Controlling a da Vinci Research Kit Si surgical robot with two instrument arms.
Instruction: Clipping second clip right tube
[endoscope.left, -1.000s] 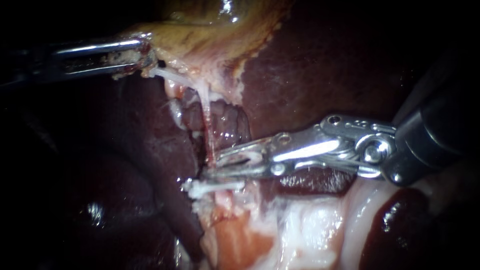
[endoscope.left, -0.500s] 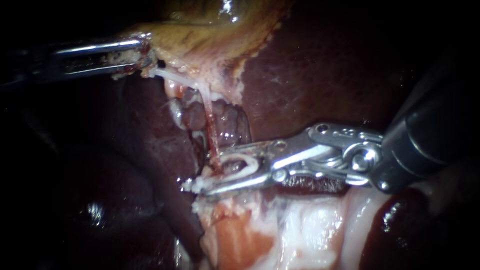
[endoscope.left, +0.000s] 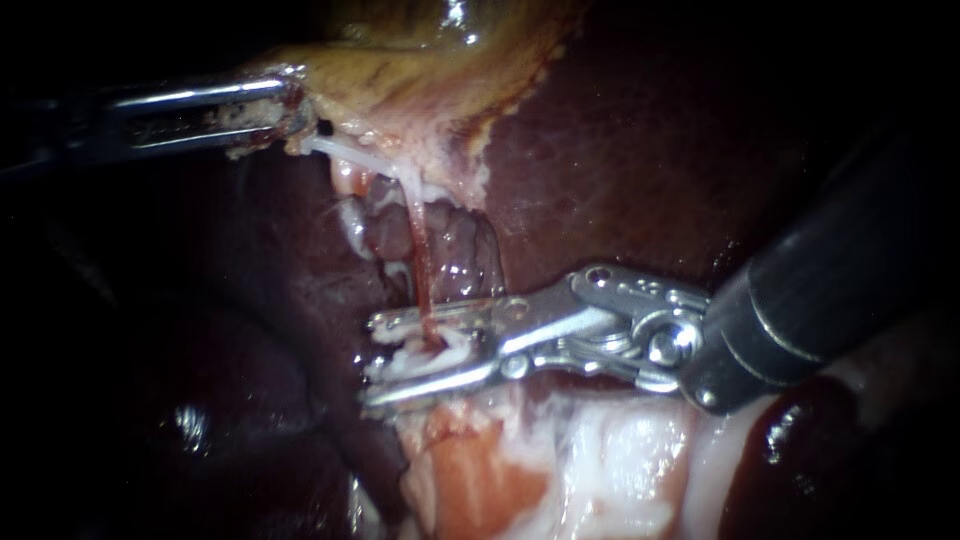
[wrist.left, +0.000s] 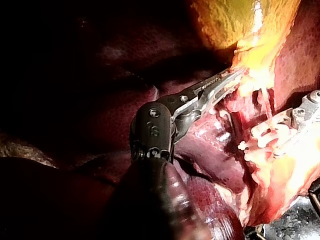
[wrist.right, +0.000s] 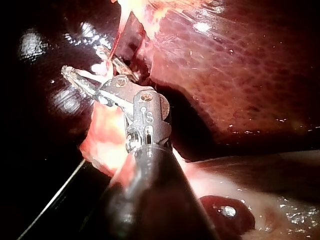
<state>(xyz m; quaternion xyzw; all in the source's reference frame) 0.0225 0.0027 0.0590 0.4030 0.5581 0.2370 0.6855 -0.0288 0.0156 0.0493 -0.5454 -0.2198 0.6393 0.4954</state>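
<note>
Endoscope view: right instrument's pincer (endoscope.left: 370, 363), still spread, has advanced astride the tube (endoscope.left: 418, 255); left instrument's pincer (endoscope.left: 288, 125) pinches gallbladder (endoscope.left: 400, 70).

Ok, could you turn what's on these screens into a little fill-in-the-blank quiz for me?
1. The left instrument grips the yellowish ___.
2. The right instrument has its jaws ___, one on each side of the thin tube.
3. The dark red organ behind is the ___.
Missing: gallbladder; open; liver.
</note>
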